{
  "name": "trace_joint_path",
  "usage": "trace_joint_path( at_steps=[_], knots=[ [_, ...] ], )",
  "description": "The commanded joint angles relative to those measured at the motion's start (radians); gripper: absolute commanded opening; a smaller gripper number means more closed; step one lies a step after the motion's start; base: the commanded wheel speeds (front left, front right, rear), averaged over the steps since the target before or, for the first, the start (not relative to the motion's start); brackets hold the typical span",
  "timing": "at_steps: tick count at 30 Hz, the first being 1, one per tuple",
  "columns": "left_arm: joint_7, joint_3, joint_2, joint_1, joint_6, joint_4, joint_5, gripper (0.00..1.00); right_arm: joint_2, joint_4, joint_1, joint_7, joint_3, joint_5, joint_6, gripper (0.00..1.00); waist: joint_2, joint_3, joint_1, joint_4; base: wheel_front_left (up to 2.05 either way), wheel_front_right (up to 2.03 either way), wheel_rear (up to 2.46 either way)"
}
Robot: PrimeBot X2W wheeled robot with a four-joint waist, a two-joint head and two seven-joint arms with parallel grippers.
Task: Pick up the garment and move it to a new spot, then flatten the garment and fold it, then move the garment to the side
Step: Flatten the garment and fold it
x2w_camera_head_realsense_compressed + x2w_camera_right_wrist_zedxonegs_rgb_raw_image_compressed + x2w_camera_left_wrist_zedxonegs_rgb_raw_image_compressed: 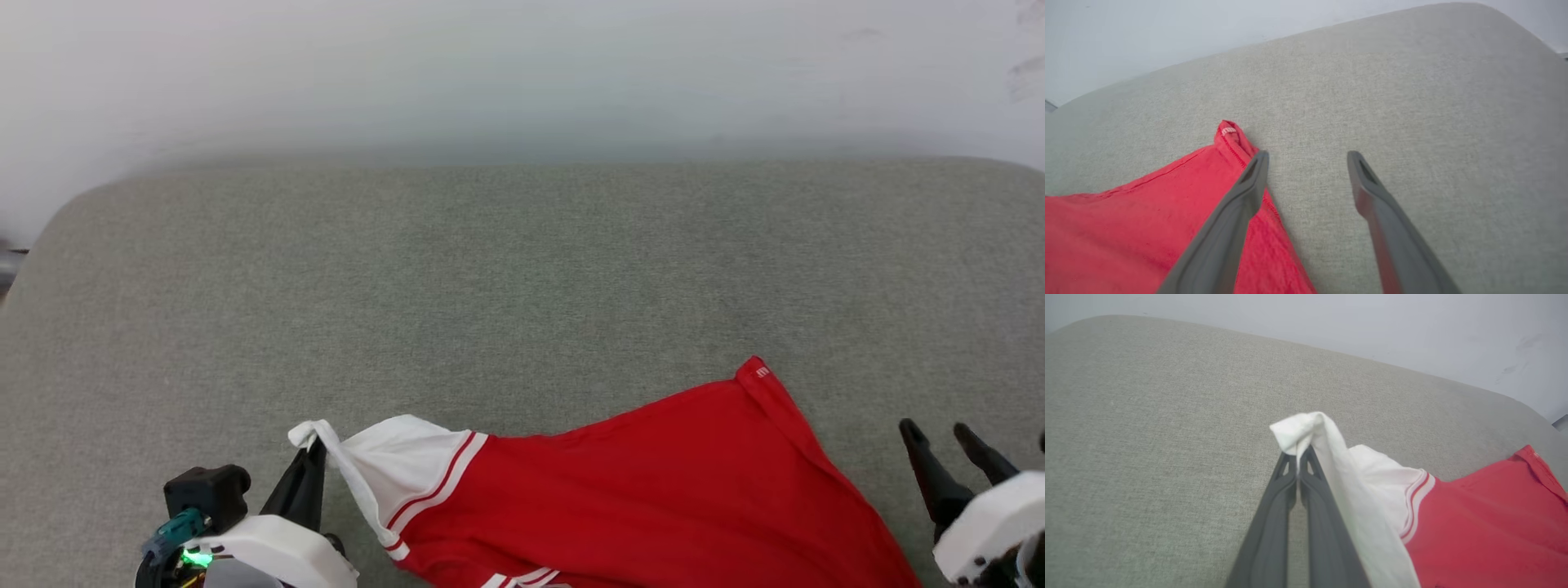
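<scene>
The garment (637, 482), red with a white sleeve and red-white trim, lies along the near edge of a grey fabric surface (522, 269). My left gripper (313, 449) is shut on the tip of the white sleeve (1300, 430), which stands pinched up over the fingertips. My right gripper (939, 430) stands open at the lower right, just right of the garment's red hem corner (1229, 132). In the right wrist view the right gripper (1306, 157) holds nothing, and its left finger (1237, 204) lies over the hem edge.
The grey fabric surface stretches far beyond the garment to a pale wall (522, 73) behind. Its rounded corners show at the far left (73, 204) and in the right wrist view at the far right (1515, 24).
</scene>
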Motion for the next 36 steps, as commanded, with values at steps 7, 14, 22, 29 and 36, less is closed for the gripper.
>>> trace_joint_path(
  at_steps=[7, 14, 22, 29, 36],
  knots=[
    [-0.012, -0.030, -0.034, -0.095, -0.028, 0.020, 0.020, 0.00, -0.145, 0.015, -0.206, 0.329, 0.150, 0.063, -0.001, 1.00, 0.0000, 0.076, 0.0001, 0.091, 0.00, 0.00, 0.00],
    [-0.035, -0.055, -0.072, -0.186, -0.053, 0.048, 0.035, 0.00, -0.237, 0.002, -0.366, 0.636, 0.271, 0.093, -0.001, 1.00, 0.0000, 0.167, 0.0001, 0.156, 0.00, 0.00, 0.00],
    [-0.056, -0.082, -0.108, -0.256, -0.078, 0.072, 0.049, 0.00, -0.276, 0.106, -0.441, 0.666, 0.394, 0.101, -0.001, 1.00, 0.0000, 0.234, 0.0001, 0.197, 0.00, 0.00, 0.00],
    [-0.068, -0.089, -0.125, -0.276, -0.087, 0.089, 0.050, 0.00, -0.257, 0.234, -0.397, 0.709, 0.495, 0.175, -0.001, 0.23, 0.0000, 0.257, 0.0001, 0.199, 0.00, 0.00, 0.00],
    [-0.067, -0.083, -0.109, -0.268, -0.089, 0.113, 0.040, 0.00, -0.276, 0.226, -0.468, 0.650, 0.503, 0.212, -0.001, 0.00, 0.0000, 0.215, 0.0001, 0.174, 0.00, 0.00, 0.00]
  ],
)
